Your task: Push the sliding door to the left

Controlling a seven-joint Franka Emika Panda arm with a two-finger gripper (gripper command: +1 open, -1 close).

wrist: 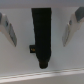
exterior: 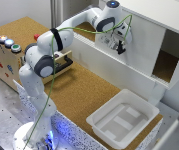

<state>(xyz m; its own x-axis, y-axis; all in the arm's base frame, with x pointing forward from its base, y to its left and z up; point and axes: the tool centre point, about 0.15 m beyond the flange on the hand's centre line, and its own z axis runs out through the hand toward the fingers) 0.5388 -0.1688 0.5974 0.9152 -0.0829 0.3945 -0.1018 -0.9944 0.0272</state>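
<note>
your pincer sits right up against the sliding door, and in the wrist view its two pale fingers stand spread wide apart with the door's dark handle between them, so it is released and grasping nothing. that same view shows the dark handle in the middle and plain white surface behind, which reads as the door face; you cannot tell from either view whether a fingertip actually touches it.

the sliding door is the flat white panel on the front of the white cabinet, lying towards the exterior view's left of the front. beside it, on the exterior view's right, an opening shows a dark interior with a cork-coloured floor.

below the cabinet, the cork-topped bench runs across the scene. a shallow white tray rests on it near the exterior view's lower right. at the exterior view's left stands a wooden box with round buttons on top, well apart from the cabinet.
</note>
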